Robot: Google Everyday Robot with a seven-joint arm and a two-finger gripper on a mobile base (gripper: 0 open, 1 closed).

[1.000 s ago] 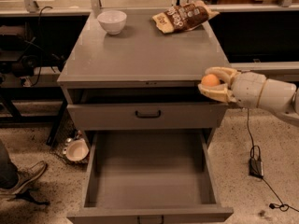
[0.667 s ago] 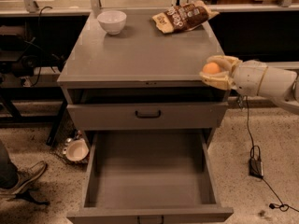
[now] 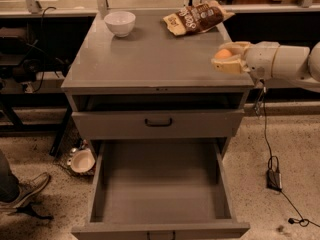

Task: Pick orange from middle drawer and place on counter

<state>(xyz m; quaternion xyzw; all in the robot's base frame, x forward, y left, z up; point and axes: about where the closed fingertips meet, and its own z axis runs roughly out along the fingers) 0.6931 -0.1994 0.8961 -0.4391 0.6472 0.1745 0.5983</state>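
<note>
My gripper (image 3: 226, 59) comes in from the right on a white arm and is shut on the orange (image 3: 223, 54), a small round fruit held between the cream fingers. It hovers just above the right edge of the counter (image 3: 150, 59), the grey cabinet's flat top. The middle drawer (image 3: 160, 184) is pulled wide open below, its bare grey floor showing with nothing in it.
A white bowl (image 3: 119, 23) stands at the counter's back left. A brown snack bag (image 3: 195, 18) lies at the back right, just beyond the gripper. The upper drawer front with a black handle (image 3: 158, 122) is slightly open. A person's shoe (image 3: 25, 191) is at lower left, cables on the floor at right.
The gripper with the orange has risen from beside the cabinet's right edge and moved up and inward over the counter's right rim.
</note>
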